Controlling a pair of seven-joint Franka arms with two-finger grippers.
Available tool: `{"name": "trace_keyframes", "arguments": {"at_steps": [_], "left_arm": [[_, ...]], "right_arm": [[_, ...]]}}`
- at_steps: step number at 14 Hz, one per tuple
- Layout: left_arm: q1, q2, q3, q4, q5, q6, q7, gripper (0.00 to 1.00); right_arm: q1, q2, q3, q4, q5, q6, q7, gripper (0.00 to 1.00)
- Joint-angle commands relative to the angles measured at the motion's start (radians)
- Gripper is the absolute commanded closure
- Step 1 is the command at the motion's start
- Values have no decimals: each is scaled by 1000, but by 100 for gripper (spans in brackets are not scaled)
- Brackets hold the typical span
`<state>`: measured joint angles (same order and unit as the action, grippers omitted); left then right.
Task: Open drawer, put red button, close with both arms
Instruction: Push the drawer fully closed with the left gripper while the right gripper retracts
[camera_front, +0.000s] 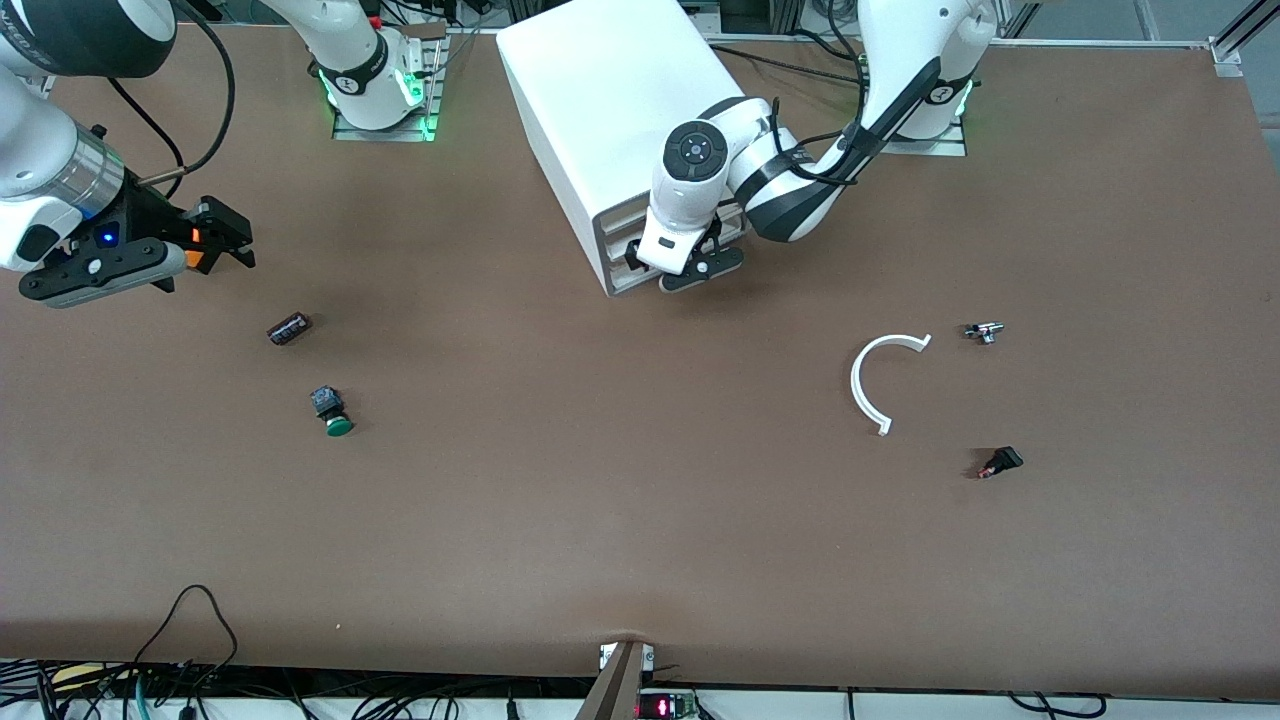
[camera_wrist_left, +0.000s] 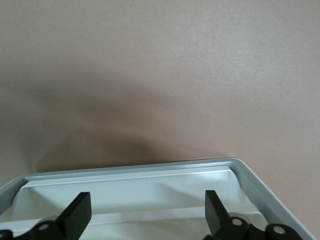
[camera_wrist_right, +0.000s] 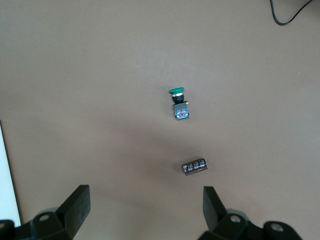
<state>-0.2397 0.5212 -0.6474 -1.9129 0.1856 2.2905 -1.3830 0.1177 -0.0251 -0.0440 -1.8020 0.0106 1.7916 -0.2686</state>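
The white cabinet (camera_front: 600, 90) stands at the robots' edge of the table, its drawer fronts (camera_front: 616, 250) facing the front camera. My left gripper (camera_front: 690, 268) is at those fronts, open and empty. In the left wrist view my left gripper (camera_wrist_left: 147, 202) spans a white drawer's edge (camera_wrist_left: 130, 192) without touching it. The red button (camera_front: 1000, 462) lies on the table toward the left arm's end, nearer the front camera. My right gripper (camera_front: 228, 245) is open and empty, up over the right arm's end. In the right wrist view my right gripper (camera_wrist_right: 145, 197) is over the table, with a green-capped button and a dark cylinder on it.
A green-capped button (camera_front: 333, 412) (camera_wrist_right: 179, 104) and a dark cylinder (camera_front: 289, 327) (camera_wrist_right: 195, 166) lie under the right gripper's side. A white arc-shaped piece (camera_front: 878, 385) and a small metal part (camera_front: 985, 331) lie near the red button.
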Motion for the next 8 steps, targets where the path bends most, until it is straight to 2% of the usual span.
{"name": "trace_keyframes", "arguments": {"at_steps": [1, 3, 8], "left_arm": [[51, 14, -1, 55, 23, -11, 103, 0], [123, 8, -3, 67, 23, -19, 212, 0], [230, -29, 3, 129, 18, -167, 433, 0]], "right_arm": [[-4, 13, 6, 41, -12, -9, -8, 0], [-7, 17, 6, 59, -12, -27, -8, 0], [-12, 17, -4, 61, -5, -29, 2, 0]]}}
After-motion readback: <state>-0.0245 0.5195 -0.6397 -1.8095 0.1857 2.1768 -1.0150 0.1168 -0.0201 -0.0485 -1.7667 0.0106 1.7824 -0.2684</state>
